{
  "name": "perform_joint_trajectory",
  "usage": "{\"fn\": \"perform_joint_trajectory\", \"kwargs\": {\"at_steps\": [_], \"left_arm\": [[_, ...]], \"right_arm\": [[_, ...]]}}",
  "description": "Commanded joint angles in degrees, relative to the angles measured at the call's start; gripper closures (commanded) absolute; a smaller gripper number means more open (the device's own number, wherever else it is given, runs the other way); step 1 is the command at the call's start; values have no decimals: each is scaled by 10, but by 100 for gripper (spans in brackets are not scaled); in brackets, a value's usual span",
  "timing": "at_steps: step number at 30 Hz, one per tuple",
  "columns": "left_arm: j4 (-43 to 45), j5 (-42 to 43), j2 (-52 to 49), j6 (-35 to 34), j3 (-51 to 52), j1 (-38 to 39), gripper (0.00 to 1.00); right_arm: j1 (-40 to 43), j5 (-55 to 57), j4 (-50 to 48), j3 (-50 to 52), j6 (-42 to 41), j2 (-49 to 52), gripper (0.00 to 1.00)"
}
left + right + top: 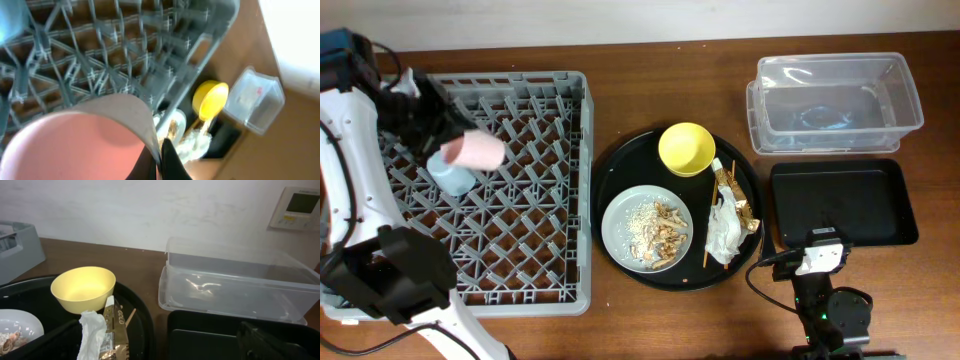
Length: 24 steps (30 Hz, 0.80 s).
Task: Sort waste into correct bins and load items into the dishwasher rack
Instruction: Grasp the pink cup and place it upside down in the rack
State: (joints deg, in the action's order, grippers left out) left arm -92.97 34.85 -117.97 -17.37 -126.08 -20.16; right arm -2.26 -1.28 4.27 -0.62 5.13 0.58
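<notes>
- Nearest, at the right of the table's [650, 330] near edge, the right gripper [823, 240] hangs at the near rim of the shallow black rectangular tray [840, 200]. Its wrist view shows one dark finger low on each side, so the claw stands wide open.
- Just left of that tray lies the large round black tray [615, 175]. On its near side is the pale grey plate [620, 215], carrying the rice grains and brown scraps [655, 232].
- Right of the plate, the crumpled white napkin [725, 232] touches the gold-brown wrapper [735, 195] at its far side. The thin chopsticks [707, 250] run between plate and napkin.
- Farther back on the round tray, the yellow bowl [686, 148] stands upright.
- Across at the left, the grey dishwasher rack [540, 230] fills that side of the table. Over its far-left part, the left gripper [450, 143] is clamped on the pink cup [480, 149], holding it tipped on its side above the pegs.
- Just near-left of the pink cup, and partly under it, the light-blue cup [450, 177] sits in the rack.
- Far right, the clear tub [835, 100] sits just beyond the black rectangular tray.
- Brown wood forms the tabletop. A pale wall [150, 210] rises behind it, with a small white control panel [298, 207] at the far right.
</notes>
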Motion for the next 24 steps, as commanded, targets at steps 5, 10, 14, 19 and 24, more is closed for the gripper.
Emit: {"fn": "perform_joint_trajectory", "kwargs": {"at_steps": [5,10,14,19,24], "left_arm": [[-38,113,15,202,41,-107,99],[-33,185,101,301,221,-155,99],[65,217,127,301,359,-184,99],[243,239,127,200,479,-194,99],[285,230,126,199,493,-230,99]], "right_arm": [[-3,5,3,3,2,-4,1],[-3,5,3,3,2,-4,2],[-3,5,3,3,2,-4,1],[-3,5,3,3,2,-4,1],[-3,5,3,3,2,-4,1]]}}
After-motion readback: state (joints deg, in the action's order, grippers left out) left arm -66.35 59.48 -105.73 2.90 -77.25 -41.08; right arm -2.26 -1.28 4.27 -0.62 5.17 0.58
